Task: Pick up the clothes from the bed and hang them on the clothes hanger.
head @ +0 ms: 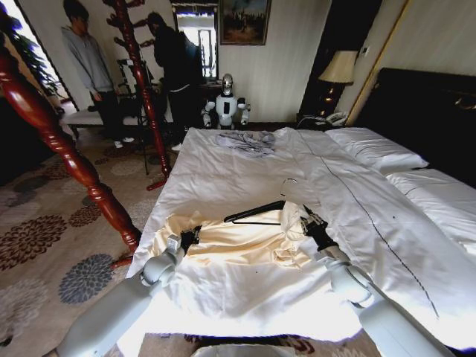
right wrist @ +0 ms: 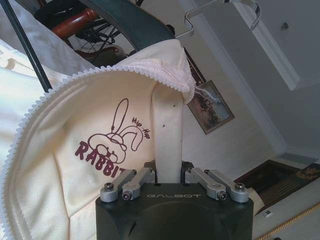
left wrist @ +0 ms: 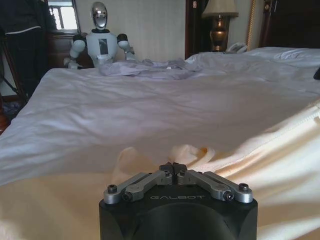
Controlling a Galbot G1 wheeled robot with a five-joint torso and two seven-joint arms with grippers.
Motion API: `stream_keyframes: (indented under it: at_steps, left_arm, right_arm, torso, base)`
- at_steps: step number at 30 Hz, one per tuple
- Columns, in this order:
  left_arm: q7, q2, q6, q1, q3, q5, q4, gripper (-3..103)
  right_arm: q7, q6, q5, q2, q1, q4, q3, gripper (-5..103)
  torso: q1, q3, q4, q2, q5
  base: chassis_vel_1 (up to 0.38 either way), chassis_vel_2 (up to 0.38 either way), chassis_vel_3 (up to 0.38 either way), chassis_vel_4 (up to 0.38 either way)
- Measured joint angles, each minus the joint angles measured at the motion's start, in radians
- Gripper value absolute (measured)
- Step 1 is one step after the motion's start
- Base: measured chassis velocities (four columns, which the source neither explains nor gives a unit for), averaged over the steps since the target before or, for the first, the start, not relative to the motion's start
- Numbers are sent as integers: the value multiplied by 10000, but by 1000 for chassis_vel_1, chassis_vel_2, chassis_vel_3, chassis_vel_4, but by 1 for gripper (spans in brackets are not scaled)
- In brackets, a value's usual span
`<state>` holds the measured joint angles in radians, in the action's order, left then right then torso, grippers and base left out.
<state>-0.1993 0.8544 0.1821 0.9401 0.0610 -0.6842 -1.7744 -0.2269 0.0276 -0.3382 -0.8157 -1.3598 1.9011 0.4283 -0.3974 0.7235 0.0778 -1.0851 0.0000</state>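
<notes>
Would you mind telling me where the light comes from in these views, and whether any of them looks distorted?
Head view: daylight enters by the far window, the bedside lamp is weak, and straight edges bow like a wide lens. Left wrist view: the same window glares white and the bed is evenly lit. Right wrist view: tilted, looking up past the clothes to the ceiling.

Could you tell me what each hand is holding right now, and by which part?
The right hand pinches the clothes by a cream fabric strip near the zipper edge. The left hand is shut at the garment's left edge.
</notes>
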Motion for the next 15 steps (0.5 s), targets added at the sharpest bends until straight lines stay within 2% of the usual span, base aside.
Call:
stream_keyframes:
  at_steps: [5,9,15]
  left_arm:
    - [-129,-71,134,-453,-386,-1021,-41,0]
    - [-147,-78,288,-1146,-538,-1933,418,0]
    - [303,170,512,-1983,-497,-2825,1252,0]
  right_arm:
    - [0,0,0,-10,0,33,-11,20]
    - [13,0,-3,-9,-35,71,-17,20]
    - [20,0,-5,5,-65,105,-10,20]
  torso:
    - [0,0,0,-1,0]
    - [0,0,0,0,1]
    - [0,0,2,0,0]
  base:
    - [0,0,0,0]
    - [0,0,0,0]
    - [0,0,0,0]
